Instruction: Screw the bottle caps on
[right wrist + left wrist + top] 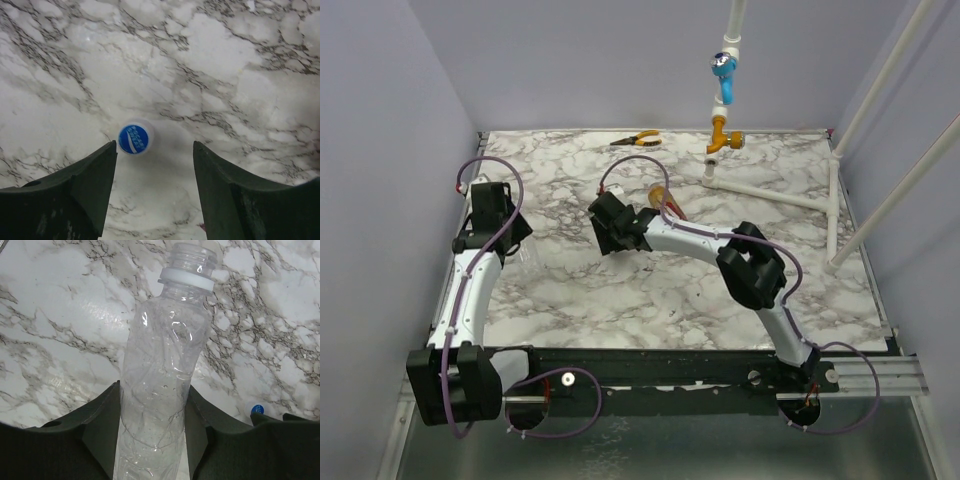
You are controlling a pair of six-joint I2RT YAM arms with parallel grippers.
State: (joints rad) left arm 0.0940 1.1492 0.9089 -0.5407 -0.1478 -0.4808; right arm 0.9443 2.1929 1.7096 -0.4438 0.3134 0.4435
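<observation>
My left gripper (510, 240) (154, 390) is shut on a clear, empty, label-less plastic bottle (165, 355) with a white neck ring and an open, uncapped mouth. The bottle shows faintly in the top view (527, 262). My right gripper (605, 230) (154, 145) is open over the marble, pointing down. A small white cap with a bright blue top (134, 138) lies on the table just beyond its fingertips, in line with the gap. A blue cap (256, 409) also shows in the left wrist view. The bottle with red label and amber contents (660, 195) lies behind the right arm.
Orange-handled pliers (638, 139) lie at the back of the marble table (650, 290). A white pipe frame with a light-blue valve handle (723, 68) and orange fitting (722, 140) stands at the back right. Walls close in the left and right sides.
</observation>
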